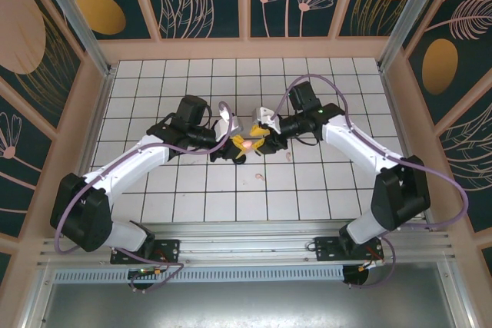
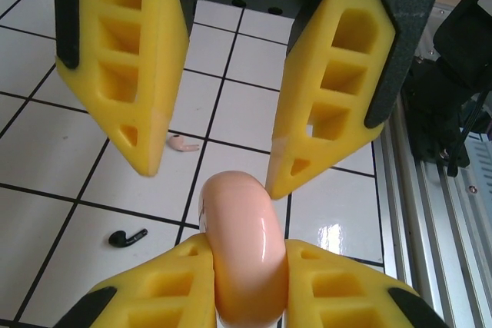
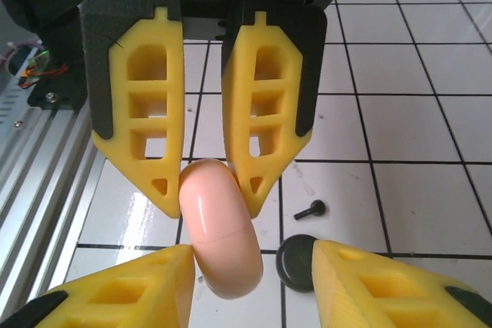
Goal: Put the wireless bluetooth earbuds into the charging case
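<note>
Your left fingers are clenched on the pink charging case, pinching it from both sides. Your right fingers are released and spread to either side of the case's free end. One tip touches the case and the other stays apart. A black earbud and a pale pink earbud lie loose on the tiled surface, near the case and touched by no finger. A black disc lies just beside the black earbud.
</note>
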Motion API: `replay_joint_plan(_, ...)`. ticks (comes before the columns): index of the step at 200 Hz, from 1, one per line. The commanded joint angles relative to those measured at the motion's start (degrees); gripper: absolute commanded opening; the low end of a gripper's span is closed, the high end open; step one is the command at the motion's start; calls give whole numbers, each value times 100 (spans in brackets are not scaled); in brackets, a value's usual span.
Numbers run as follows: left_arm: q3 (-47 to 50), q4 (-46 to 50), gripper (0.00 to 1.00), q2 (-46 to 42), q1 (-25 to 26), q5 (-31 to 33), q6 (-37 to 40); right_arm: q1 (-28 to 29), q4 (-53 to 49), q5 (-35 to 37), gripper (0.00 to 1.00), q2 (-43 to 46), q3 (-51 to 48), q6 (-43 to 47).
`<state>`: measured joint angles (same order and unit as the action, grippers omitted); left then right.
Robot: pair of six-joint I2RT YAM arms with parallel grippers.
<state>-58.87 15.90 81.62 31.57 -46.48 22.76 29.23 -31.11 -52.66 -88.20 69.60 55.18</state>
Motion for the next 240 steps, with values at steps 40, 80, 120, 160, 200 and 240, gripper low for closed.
replay_joint_plan(40,-185,146,21,-126,33,-223,251,117,-845,-332,37,-384,498,502)
replay_joint_plan(80,-230,159,21,-108,33,-230,283,135,-976,-323,30,-443,547,588)
replay_joint_plan(120,-274,159,22,-107,33,-204,275,134,-890,-411,18,-358,501,667)
replay_joint_plan(160,-292,70,36,-85,29,-175,242,77,-503,-437,13,-116,268,530)
replay_joint_plan(200,-12,-604,57,-224,33,-283,-20,-345,657,-872,12,548,-534,-185)
replay_joint_plan(240,672,-2210,59,-431,32,-444,-559,-839,1992,-1431,12,1295,-1467,-1180)
